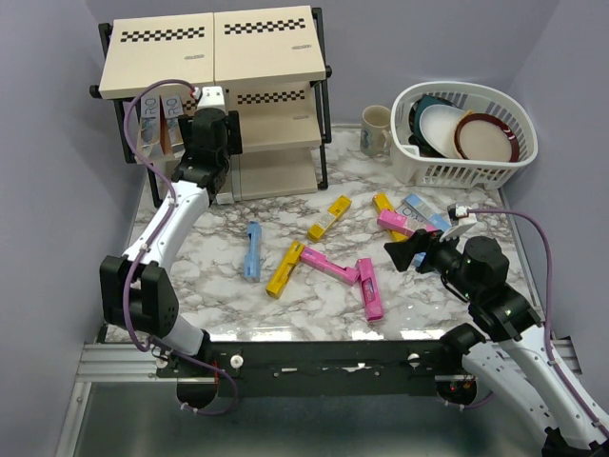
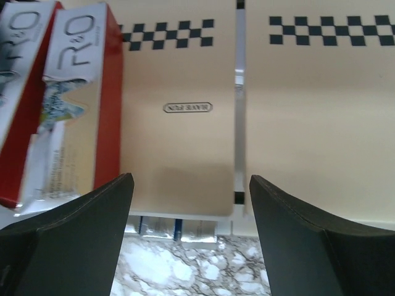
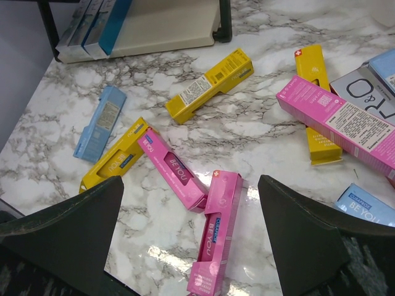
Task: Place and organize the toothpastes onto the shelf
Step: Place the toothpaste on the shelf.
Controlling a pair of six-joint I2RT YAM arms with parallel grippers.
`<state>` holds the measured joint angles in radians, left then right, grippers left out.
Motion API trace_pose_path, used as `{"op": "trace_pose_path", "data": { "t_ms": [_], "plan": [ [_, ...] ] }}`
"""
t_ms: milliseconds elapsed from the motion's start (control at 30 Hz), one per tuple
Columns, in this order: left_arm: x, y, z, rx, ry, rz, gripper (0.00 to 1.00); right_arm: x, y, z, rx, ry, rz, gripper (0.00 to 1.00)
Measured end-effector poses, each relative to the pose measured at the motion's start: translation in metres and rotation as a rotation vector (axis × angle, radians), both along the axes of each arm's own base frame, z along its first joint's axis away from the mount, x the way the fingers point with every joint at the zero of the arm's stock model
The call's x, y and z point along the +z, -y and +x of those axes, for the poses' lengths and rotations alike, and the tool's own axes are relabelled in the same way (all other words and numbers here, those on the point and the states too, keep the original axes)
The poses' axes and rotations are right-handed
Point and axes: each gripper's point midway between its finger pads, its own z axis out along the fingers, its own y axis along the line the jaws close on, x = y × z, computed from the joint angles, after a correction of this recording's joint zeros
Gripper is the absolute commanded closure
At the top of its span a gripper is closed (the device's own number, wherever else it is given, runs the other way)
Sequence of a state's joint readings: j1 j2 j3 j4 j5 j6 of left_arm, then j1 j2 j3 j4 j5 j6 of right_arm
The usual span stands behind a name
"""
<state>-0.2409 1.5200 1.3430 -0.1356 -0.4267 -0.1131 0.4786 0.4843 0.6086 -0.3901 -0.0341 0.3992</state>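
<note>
The shelf (image 1: pixel 257 48) stands at the back left. My left gripper (image 1: pixel 211 133) is open and empty at its middle tier, facing a beige board (image 2: pixel 179 142). Two red-and-silver cartons (image 2: pixel 74 105) stand on that tier to its left. Silver and teal cartons (image 2: pixel 179 229) lie under the board. Loose toothpastes lie on the marble: light blue (image 1: pixel 252 250), yellow (image 1: pixel 284 269), pink (image 1: pixel 329 266), yellow (image 1: pixel 329 217). My right gripper (image 1: pixel 409 252) is open and empty, hovering above a pink carton (image 3: pixel 216 231). More pink (image 3: pixel 342 123), yellow (image 3: pixel 318 102) and silver (image 3: pixel 364 92) cartons lie to its right.
A white dish basket (image 1: pixel 457 171) with plates and bowls stands at the back right, a mug (image 1: pixel 377 129) beside it. Blue cartons (image 3: pixel 92 28) lie on the shelf's bottom tier. Purple walls close in on the left, right and back.
</note>
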Motion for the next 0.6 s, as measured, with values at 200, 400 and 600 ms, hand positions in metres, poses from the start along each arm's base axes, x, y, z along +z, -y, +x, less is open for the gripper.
{"op": "trace_pose_path", "data": {
  "t_ms": [200,400,600],
  "plan": [
    [0.003,-0.021,0.002,0.054,0.006,0.025,0.12,0.000,0.000,0.000,0.000,-0.001,0.000,0.02],
    [-0.002,-0.024,0.005,0.064,-0.008,0.038,0.12,0.000,0.000,0.000,0.000,-0.001,-0.001,0.02],
    [-0.008,-0.027,0.006,0.073,-0.023,0.053,0.12,-0.001,0.000,0.000,0.000,-0.002,-0.001,0.02]
  ]
}}
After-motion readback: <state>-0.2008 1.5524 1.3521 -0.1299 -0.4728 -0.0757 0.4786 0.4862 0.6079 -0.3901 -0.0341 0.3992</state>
